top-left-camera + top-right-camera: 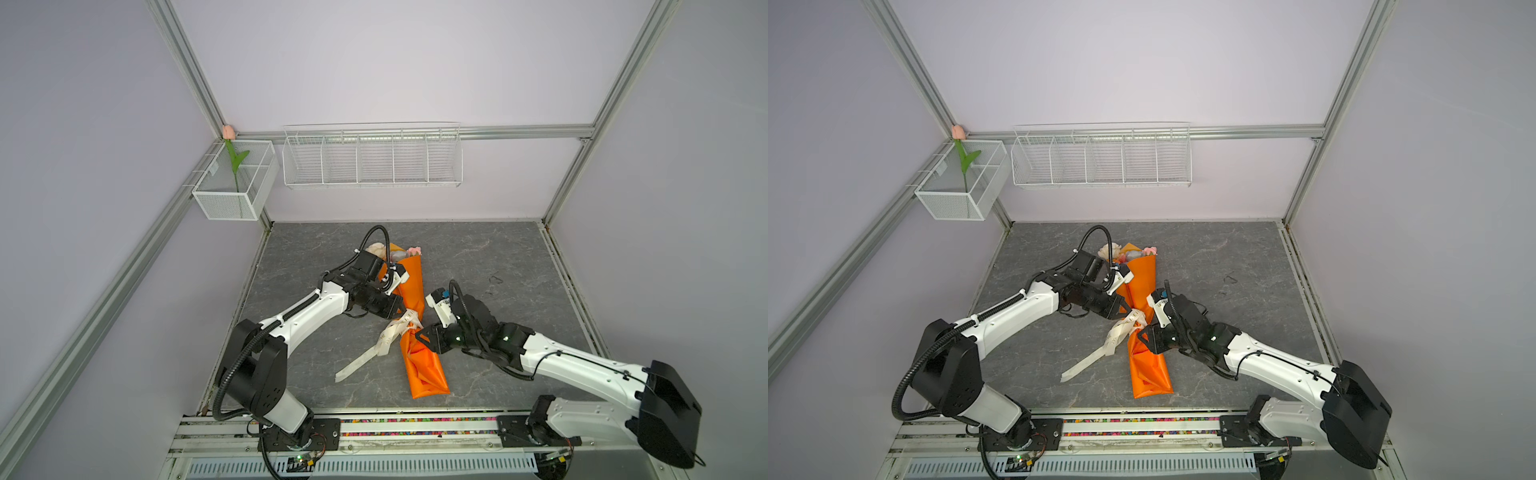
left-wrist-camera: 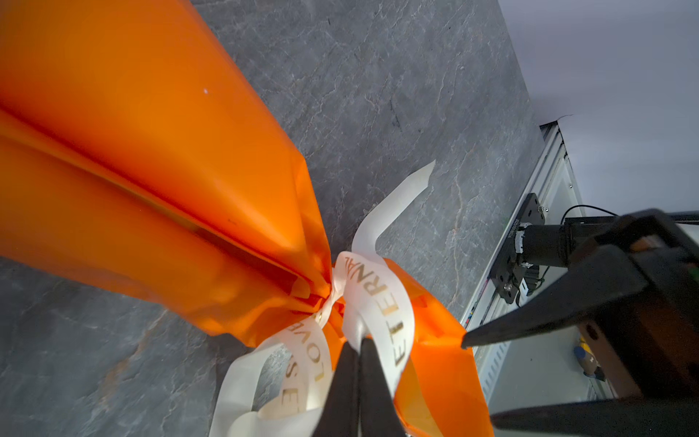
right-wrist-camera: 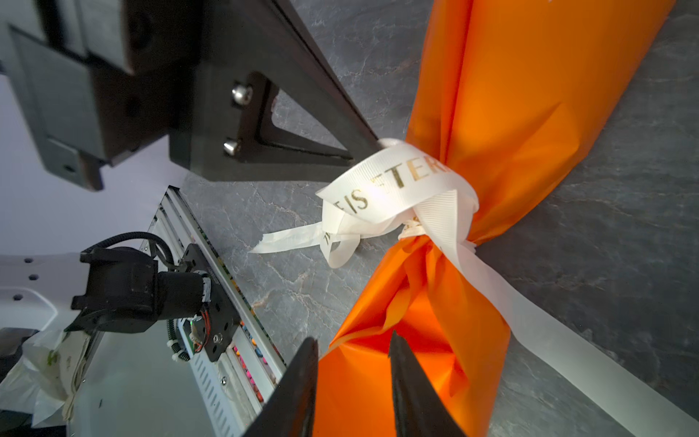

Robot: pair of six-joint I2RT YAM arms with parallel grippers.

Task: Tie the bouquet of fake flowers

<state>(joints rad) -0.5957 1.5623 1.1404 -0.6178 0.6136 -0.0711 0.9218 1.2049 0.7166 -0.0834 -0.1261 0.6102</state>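
Bench (image 1: 498, 257): grey marbled surface. The bouquet lies at its middle, between the two arms.
Bouquet of fake flowers (image 1: 399, 251): lying flat. Pale blooms show at the far end, out of the wrap's mouth.
Orange wrapping paper (image 1: 424, 365): rolled around the stems and cinched at the waist, with the tail end toward the near edge.
Ribbon (image 1: 395, 332): white with gold lettering, wound and knotted around the waist. One loose end trails on the bench toward the left arm.
Left pincer (image 2: 358, 340): closed on a loop of the ribbon at the knot.
Right pincer (image 3: 352, 338): jaws part-way apart, with nothing between them, the tips over the paper below the knot.
Mesh box (image 1: 232, 203): white, hung on the left wall rail. It holds one pink tulip (image 1: 227, 132), upright, with its bloom above the rim.
Wire rack (image 1: 374, 166): white, on the back wall, divided into five compartments.
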